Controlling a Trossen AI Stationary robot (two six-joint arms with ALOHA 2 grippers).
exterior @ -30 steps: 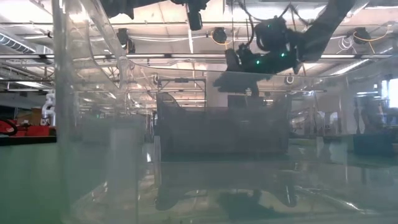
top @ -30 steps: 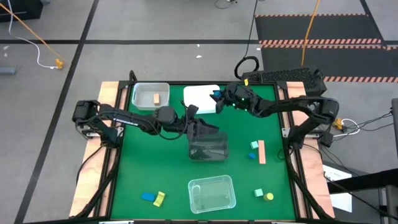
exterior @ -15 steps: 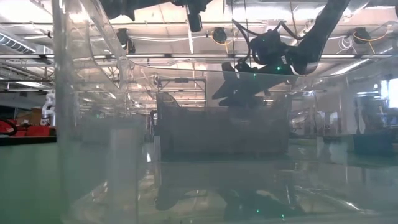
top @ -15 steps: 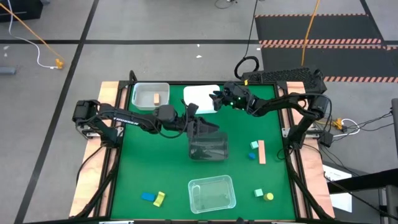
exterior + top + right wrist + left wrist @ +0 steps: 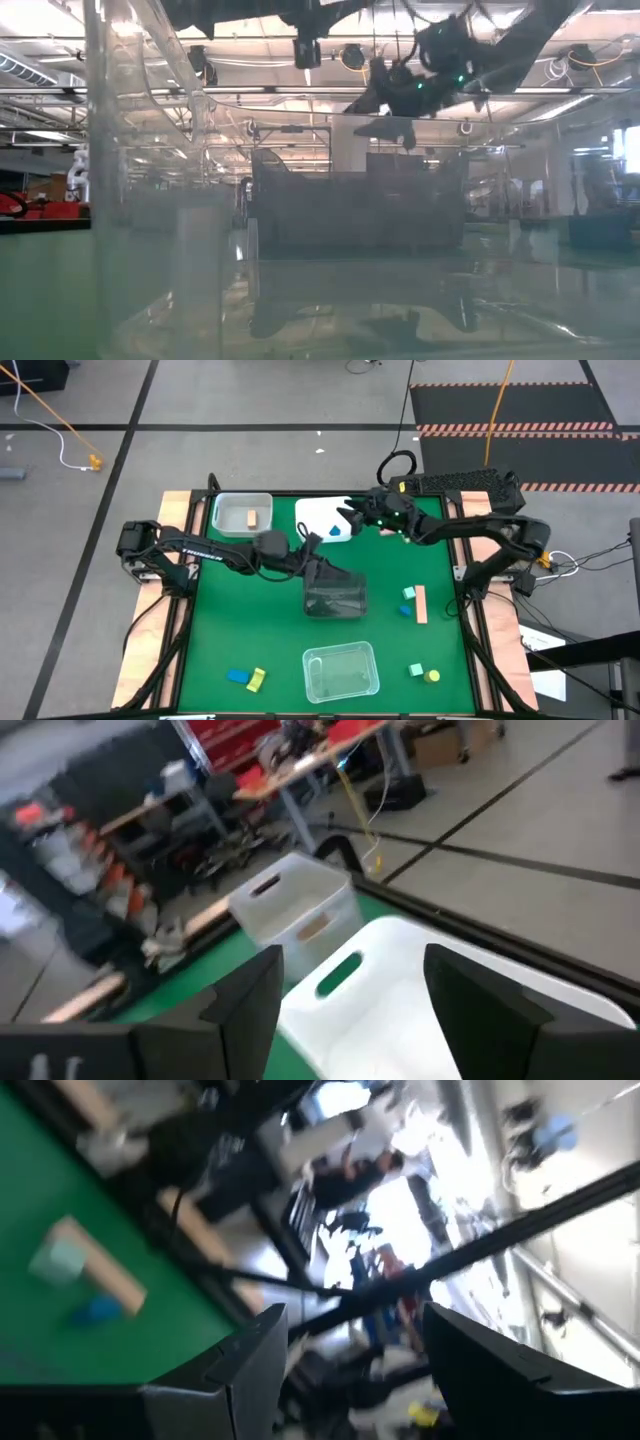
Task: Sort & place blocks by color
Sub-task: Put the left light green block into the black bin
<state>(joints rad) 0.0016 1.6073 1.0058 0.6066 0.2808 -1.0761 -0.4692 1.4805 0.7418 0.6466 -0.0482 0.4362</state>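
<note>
My right gripper [image 5: 350,515] [image 5: 350,1010] hangs open above the white tray [image 5: 318,512] [image 5: 400,970]. A blue block [image 5: 337,530] lies in that tray, just on the near side of the fingers. My left gripper [image 5: 322,567] [image 5: 350,1370] is open over the far rim of a smoky clear tray [image 5: 335,598] at mid-table, with nothing between its fingers. One tan block [image 5: 250,517] lies in the clear bin [image 5: 225,505] [image 5: 290,905]. On the cloth lie a tan bar [image 5: 421,604] [image 5: 100,1265], a mint block [image 5: 408,593] and a small blue block [image 5: 404,610].
A second clear tray [image 5: 342,670] sits near the table's near edge. A blue block [image 5: 237,676] and a yellow block [image 5: 256,679] lie to its left. A mint block [image 5: 415,671] and a yellow one [image 5: 432,676] lie to its right. Open green cloth lies at left centre.
The right gripper carried the blue block over the white tray, dipped toward it, then rose again. The blue block has left the fingers and now lies in the white tray. The left arm has stayed over the smoky tray.
</note>
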